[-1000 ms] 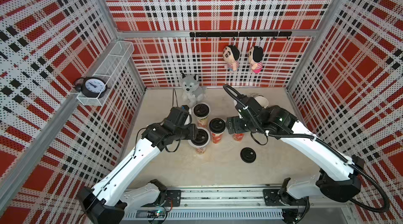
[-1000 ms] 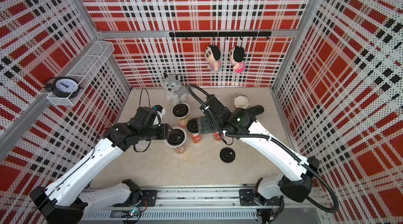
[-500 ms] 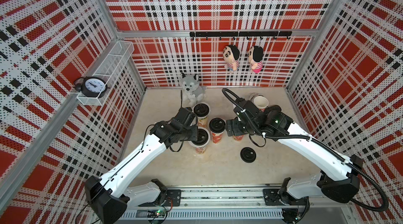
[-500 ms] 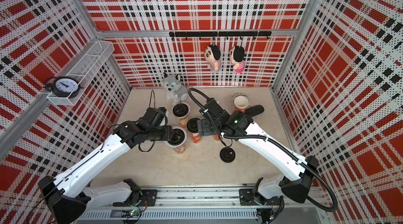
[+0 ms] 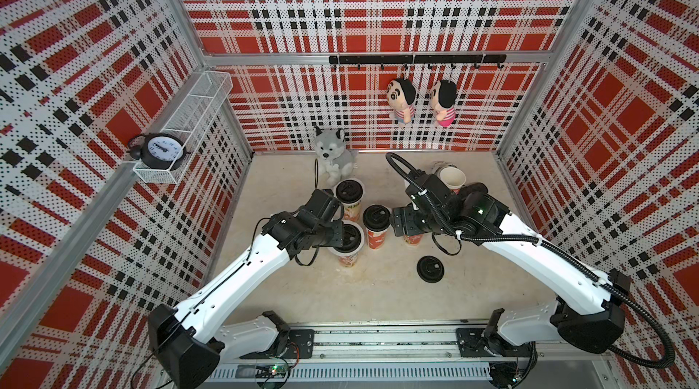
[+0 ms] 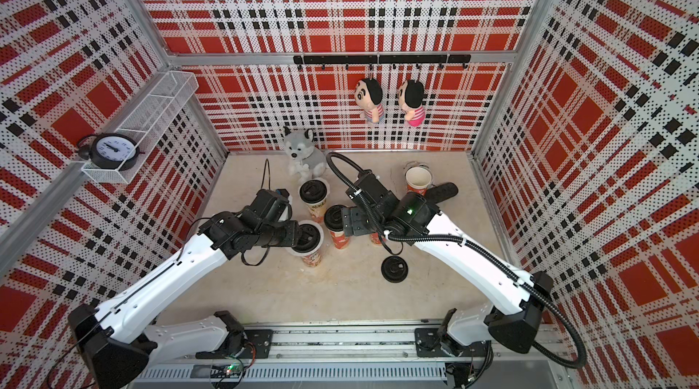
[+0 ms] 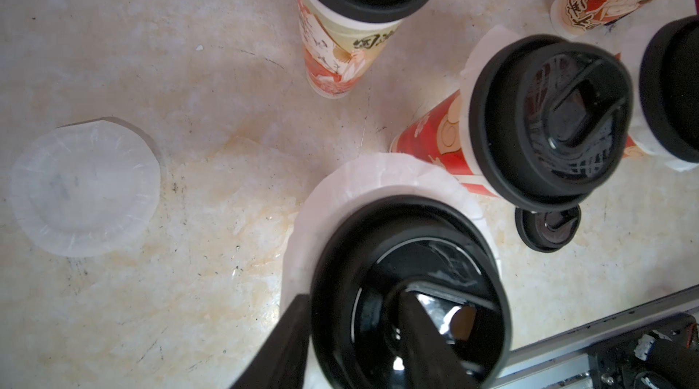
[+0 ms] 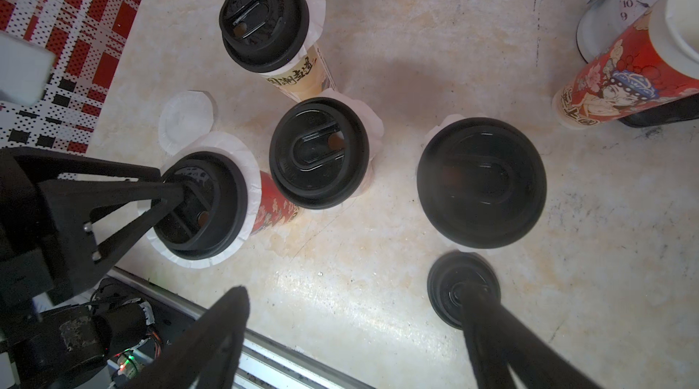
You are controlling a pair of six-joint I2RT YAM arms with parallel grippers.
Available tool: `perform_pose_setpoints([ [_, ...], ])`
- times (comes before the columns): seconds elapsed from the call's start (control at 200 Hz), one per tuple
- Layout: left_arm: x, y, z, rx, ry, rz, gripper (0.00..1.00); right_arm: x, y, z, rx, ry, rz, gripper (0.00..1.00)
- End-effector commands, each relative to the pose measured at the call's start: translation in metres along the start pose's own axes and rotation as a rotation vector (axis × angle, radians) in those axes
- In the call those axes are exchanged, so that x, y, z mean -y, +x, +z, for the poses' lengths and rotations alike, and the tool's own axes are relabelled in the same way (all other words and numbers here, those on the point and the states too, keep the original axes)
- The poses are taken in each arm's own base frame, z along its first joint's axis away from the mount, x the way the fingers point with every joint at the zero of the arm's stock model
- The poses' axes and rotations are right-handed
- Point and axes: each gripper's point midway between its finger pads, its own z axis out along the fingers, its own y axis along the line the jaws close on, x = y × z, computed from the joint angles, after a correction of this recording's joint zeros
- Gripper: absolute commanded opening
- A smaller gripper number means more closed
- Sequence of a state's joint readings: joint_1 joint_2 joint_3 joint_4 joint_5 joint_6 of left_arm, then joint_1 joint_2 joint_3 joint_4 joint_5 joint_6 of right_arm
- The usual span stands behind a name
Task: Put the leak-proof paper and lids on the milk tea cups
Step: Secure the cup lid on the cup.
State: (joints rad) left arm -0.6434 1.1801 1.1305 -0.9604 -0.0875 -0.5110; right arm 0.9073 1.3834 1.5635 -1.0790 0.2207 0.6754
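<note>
Four milk tea cups (image 5: pixel 376 241) stand grouped at the centre of the counter (image 5: pixel 378 300). Each carries a sheet of leak-proof paper (image 7: pixel 378 175) over its mouth with a black lid (image 8: pixel 319 152) seated on top, and the crinkled margin of the paper projects around each lid. A fifth cup (image 5: pixel 452 179) stands open-mouthed near the rear right corner. One spare sheet (image 7: pixel 85 186) lies flat on the counter toward the left edge, near the front-left cup (image 6: pixel 312 258). A loose lid (image 5: pixel 430 269) lies on the counter in front of the rightmost lidded cup. The left end effector (image 7: pixel 350 296) is positioned over the front-left cup, with one finger (image 7: pixel 291 330) outside the lid's rim and the other inside the lid's recess. Its jaws stand partly apart, and whether they clamp the rim cannot be determined. The right end effector (image 8: pixel 353 292) hangs above the counter beside the rightmost lidded cup, jaws spread wide and holding nothing.
</note>
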Motion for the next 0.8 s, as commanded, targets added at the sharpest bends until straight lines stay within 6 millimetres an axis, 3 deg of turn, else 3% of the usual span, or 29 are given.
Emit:
perform_pose_setpoints([
  [0.0, -0.007, 0.007, 0.005, -0.018, -0.041, 0.005, 0.43, -0.004, -0.006, -0.003, 0.025, -0.027, 0.022, 0.91],
  [0.215, -0.014, 0.015, 0.013, -0.043, -0.076, 0.005, 0.43, -0.010, -0.003, 0.004, 0.006, -0.046, 0.015, 0.91],
  [0.506, -0.020, 0.024, 0.018, -0.064, -0.098, 0.007, 0.42, -0.030, 0.012, 0.035, -0.065, -0.081, -0.002, 0.89],
  [0.792, -0.023, 0.033, 0.025, -0.084, -0.101, 0.004, 0.42, -0.054, 0.030, 0.074, -0.130, -0.074, -0.008, 0.76],
])
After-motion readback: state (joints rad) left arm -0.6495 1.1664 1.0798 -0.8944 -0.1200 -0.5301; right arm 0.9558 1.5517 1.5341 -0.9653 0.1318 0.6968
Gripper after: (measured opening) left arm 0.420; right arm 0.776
